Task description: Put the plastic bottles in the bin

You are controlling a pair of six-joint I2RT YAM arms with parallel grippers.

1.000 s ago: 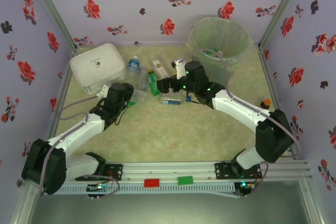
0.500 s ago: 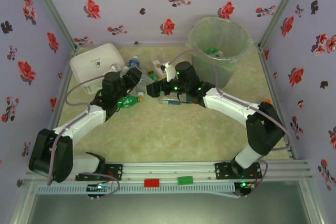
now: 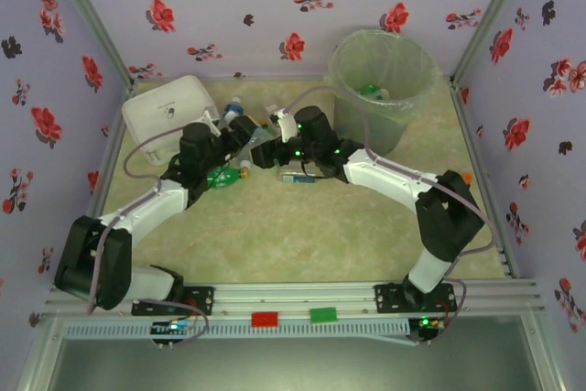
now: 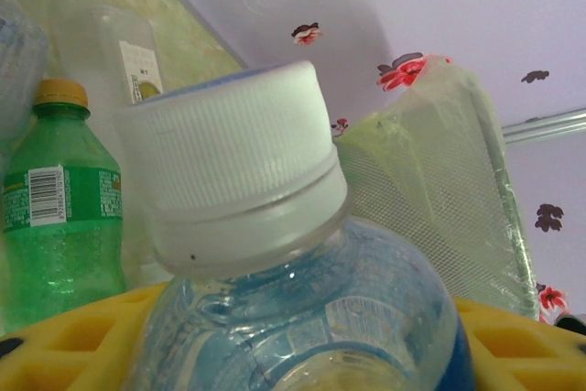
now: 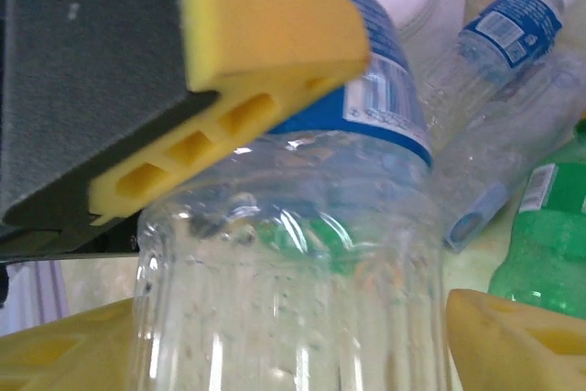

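left gripper [image 4: 293, 363] pinching clear water bottle [image 4: 229, 171] at upper body | right gripper [image 5: 293, 354] straddling its lower body, squeezing or not: cannot tell | green bottle [image 4: 55, 226] beyond left gripper

The clear bottle [image 4: 302, 318] is thin, glossy plastic that catches bright glints, with a shiny blue-and-white film label [image 5: 385, 98]. Its white cap [image 4: 229, 162] is matt plastic, finely ridged round the side. The green bottle [image 4: 55, 226] is glossy translucent plastic. The yellow finger pads [image 5: 513, 336] look matt and moulded, with hollow cells. The bin [image 4: 430, 199] is translucent, mesh-textured plastic under a crinkled clear liner. The table [image 3: 302, 235] is matt, mottled pale green. The white box [image 3: 169, 112] at its far left corner is smooth plastic, and the rail [image 3: 302, 298] along its near edge is bare metal.
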